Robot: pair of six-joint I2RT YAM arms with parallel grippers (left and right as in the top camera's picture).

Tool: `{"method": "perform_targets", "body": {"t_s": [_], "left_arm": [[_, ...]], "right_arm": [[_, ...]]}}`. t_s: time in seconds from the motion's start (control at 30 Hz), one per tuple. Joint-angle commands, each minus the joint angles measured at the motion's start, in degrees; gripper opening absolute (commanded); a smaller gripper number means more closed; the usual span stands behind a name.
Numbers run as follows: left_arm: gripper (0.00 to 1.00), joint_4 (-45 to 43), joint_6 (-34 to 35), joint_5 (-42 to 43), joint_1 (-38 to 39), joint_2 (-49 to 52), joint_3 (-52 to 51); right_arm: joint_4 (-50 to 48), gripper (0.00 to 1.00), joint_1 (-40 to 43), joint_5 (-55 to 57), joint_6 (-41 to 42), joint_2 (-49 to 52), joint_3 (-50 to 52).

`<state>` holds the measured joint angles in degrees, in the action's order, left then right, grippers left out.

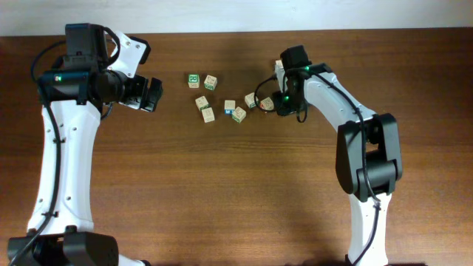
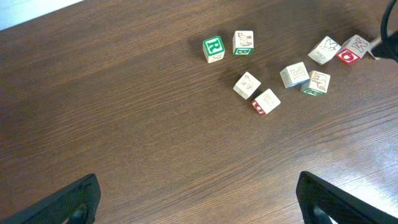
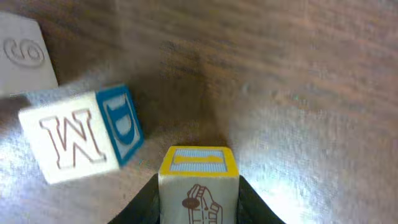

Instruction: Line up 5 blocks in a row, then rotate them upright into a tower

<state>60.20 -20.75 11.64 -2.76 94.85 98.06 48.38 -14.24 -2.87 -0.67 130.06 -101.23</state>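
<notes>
Right end effector [image 3: 198,202] is narrowly open, its 2 jaws pressed against the sides of a yellow-topped block [image 3: 198,163]. Whether the block rests on the counter [image 1: 222,192] or is just lifted cannot be told. An M block [image 3: 68,146] with a blue side lies just beside it, clear of the jaws. Left end effector [image 1: 153,94] is fully spread, holds nothing and hangs apart from the other blocks [image 1: 208,114] scattered mid-counter.

Step in hand, as judged: gripping 1 block to rotate it. The next move likely calls for a steady wrist turn without nudging the M block. How many of the 5 are already turned cannot be told. No containers are in view.
</notes>
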Motion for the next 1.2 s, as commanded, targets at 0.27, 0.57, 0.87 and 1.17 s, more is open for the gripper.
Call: {"method": "perform_targets", "body": {"t_s": [0.27, 0.57, 0.87, 1.17], "left_arm": [[0.99, -0.07, 0.52, 0.83, -0.39, 0.33, 1.38], [0.99, -0.07, 0.52, 0.81, -0.39, 0.33, 1.38], [0.99, -0.07, 0.52, 0.81, -0.39, 0.33, 1.36], [0.99, -0.07, 0.52, 0.83, -0.39, 0.33, 1.38]], "right_arm": [[25.09, 0.32, -1.09, -5.92, 13.66, -2.29, -1.64], [26.01, 0.55, -1.16, -5.95, 14.64, -2.32, 0.76], [17.31, 0.57, -1.25, -5.57, 11.69, -2.16, -13.6], [4.2, 0.64, -4.48, -1.53, -5.14, 6.21, -13.05]]}}
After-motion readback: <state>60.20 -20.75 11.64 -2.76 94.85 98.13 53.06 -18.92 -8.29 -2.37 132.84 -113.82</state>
